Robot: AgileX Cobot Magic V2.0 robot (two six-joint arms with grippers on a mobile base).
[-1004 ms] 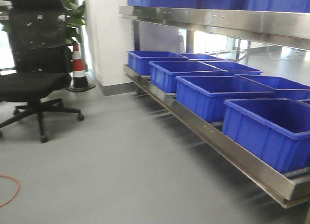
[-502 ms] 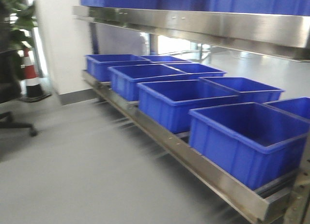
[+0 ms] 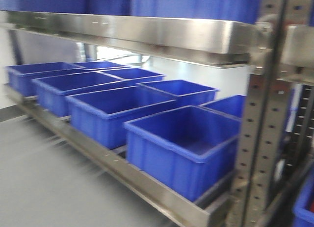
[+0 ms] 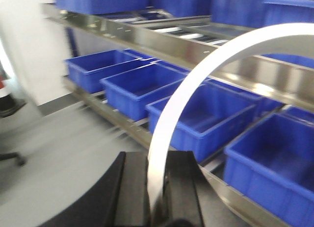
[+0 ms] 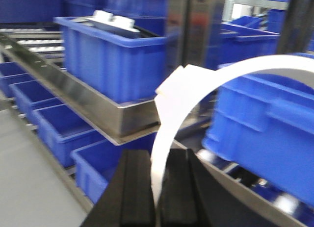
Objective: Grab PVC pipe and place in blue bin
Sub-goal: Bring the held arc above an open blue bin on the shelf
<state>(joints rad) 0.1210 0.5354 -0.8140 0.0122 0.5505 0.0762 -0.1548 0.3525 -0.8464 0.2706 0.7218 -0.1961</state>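
My left gripper [image 4: 157,157] is shut on a PVC pipe [image 4: 196,75], a white flat strip that arcs up and to the right out of the black fingers [image 4: 135,188]. In the right wrist view, my right gripper [image 5: 158,156] is shut on another white curved PVC pipe [image 5: 176,104], which bends off to the right. Open blue bins stand in a row on the low steel shelf; the nearest blue bin [image 3: 167,161] shows nothing inside. The same row of blue bins [image 4: 255,168] lies ahead of the left gripper. Neither gripper shows in the front view.
A steel upper shelf [image 3: 147,33] with more blue bins overhangs the row. A perforated steel upright [image 3: 260,138] stands at the right. Grey floor [image 3: 39,178] lies to the left. A blue bin holding white parts [image 5: 115,21] sits on a higher shelf.
The front view has swung right and closer along the rack: the chair and cone have left the picture and the steel upright has come in at the right.
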